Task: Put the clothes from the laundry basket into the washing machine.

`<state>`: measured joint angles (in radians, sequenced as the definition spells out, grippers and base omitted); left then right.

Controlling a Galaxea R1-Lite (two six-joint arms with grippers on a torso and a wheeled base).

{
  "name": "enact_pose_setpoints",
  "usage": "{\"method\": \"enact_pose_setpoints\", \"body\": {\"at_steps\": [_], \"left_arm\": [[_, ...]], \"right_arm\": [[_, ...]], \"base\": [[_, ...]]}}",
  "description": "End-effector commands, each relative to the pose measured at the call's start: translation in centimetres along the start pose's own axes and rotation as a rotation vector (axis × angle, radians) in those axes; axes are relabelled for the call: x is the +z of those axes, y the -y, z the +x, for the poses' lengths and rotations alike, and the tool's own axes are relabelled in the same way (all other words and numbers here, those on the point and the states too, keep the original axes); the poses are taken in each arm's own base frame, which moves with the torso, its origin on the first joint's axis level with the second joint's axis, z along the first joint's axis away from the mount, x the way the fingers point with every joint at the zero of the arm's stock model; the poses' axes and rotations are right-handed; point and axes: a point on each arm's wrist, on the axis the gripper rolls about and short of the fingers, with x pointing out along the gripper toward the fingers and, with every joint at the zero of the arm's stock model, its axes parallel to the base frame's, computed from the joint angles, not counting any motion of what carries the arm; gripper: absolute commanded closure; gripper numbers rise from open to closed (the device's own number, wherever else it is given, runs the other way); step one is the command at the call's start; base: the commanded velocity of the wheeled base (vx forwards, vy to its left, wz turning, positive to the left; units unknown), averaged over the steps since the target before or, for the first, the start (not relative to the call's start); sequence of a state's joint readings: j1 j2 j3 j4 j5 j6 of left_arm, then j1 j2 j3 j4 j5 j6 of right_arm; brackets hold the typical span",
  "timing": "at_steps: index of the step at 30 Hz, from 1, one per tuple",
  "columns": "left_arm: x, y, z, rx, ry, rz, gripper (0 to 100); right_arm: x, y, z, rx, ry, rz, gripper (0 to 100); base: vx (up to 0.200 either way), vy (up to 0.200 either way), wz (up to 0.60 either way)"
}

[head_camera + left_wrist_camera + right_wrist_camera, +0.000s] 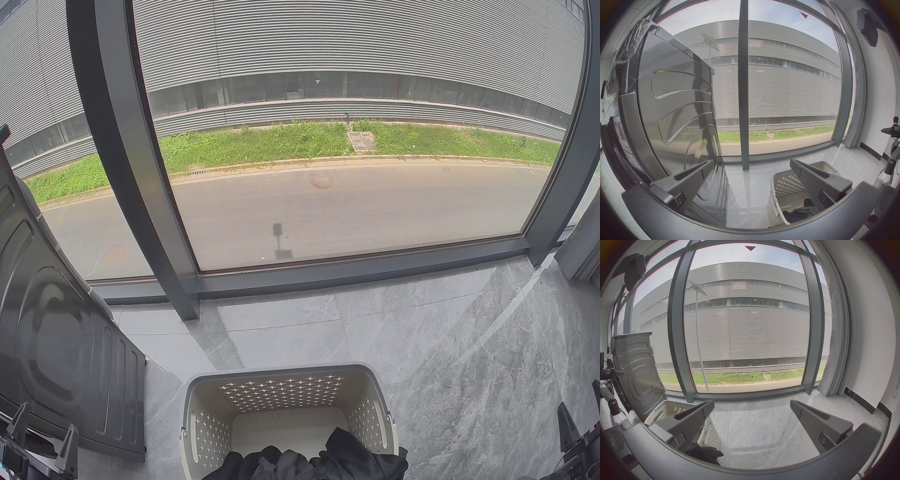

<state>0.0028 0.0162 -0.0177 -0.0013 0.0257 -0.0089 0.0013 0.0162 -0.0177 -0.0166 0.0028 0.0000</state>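
Black clothes lie in the laundry basket at 6 o'clock, washing machine at 8. Left tool and right tool hang spread, empty; best drop one down and pinch a thick fold.

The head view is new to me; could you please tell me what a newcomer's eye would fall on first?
The large window dominates, straight ahead. Before it stands the pale laundry basket, with dark clothes heaped at its near side. The dark washing machine looms at the robot's left, and the left pincer and right pincer sit open at the lower corners.
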Motion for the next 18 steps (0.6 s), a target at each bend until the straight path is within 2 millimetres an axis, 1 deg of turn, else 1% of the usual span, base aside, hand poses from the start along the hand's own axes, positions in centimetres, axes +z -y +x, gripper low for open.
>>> {"method": "enact_pose_setpoints", "body": {"at_steps": [1, 18], "left_arm": [[-0.48, 0.00, 0.01, 0.001, -0.001, 0.000, 0], [-0.48, 0.00, 0.01, 0.001, -0.001, -0.002, 0]], "right_arm": [[-0.52, 0.00, 0.00, 0.001, -0.001, 0.000, 0], [-0.52, 0.00, 0.00, 0.001, -0.001, 0.000, 0]], "base": [[0.000, 0.000, 0.00], [0.000, 0.000, 0.00]]}}
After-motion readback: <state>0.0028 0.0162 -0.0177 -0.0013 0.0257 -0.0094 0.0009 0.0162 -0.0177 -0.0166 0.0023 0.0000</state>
